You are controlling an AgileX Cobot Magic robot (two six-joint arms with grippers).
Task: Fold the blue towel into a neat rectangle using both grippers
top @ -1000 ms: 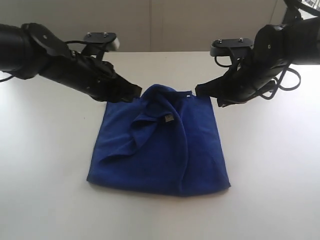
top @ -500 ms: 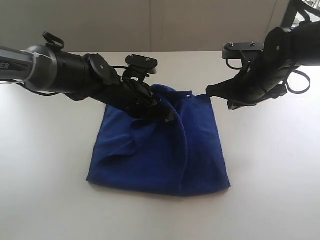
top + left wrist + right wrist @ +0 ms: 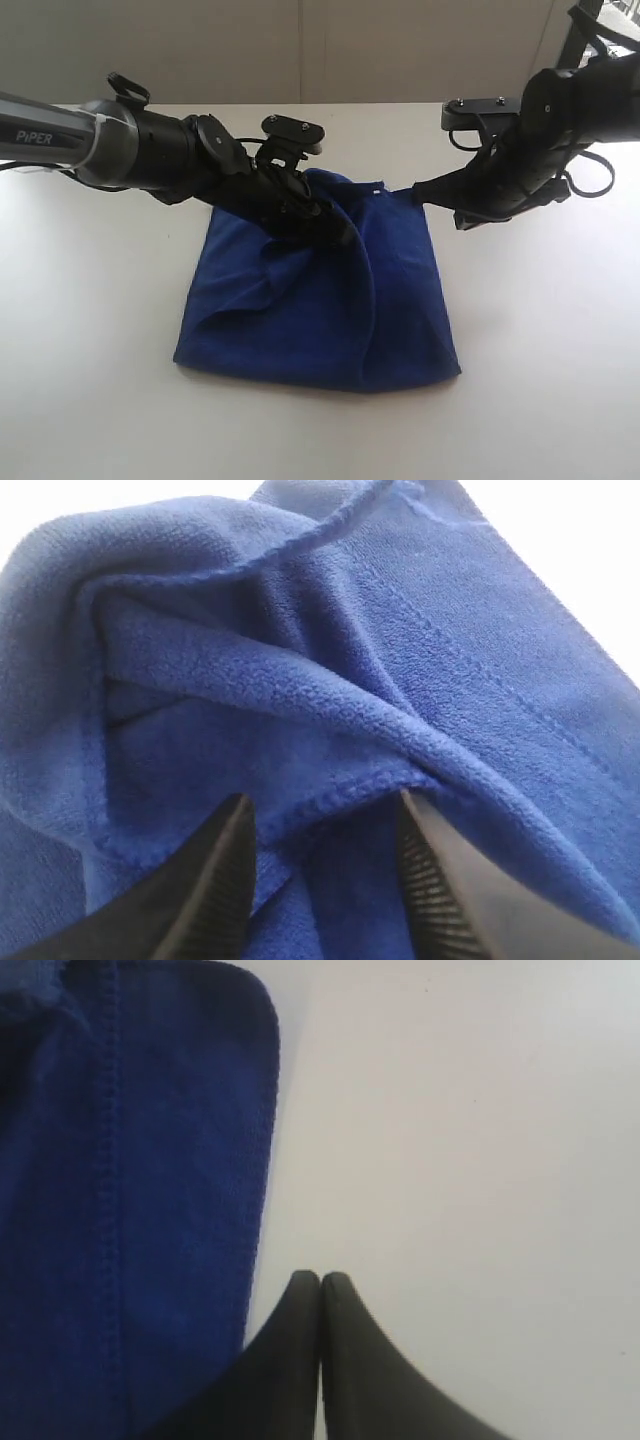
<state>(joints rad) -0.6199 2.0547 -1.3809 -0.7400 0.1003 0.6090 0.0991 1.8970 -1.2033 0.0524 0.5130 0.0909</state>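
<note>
Deep blue plush: the towel (image 3: 330, 300) lies mid-table (image 3: 100, 400), loosely doubled, with a rumpled flap bunched at the edge nearest the arms, so the outline is not yet a clean rectangle. Note that your left gripper (image 3: 322, 815) reaches over that flap with its jaws parted. A hemmed ridge lies between the fingers, nothing pinched; likely lined up to take the hem and draw it flat. Your right gripper (image 3: 320, 1280) is pressed shut and empty over bare table, just beside the towel's corner, probably on standby
</note>
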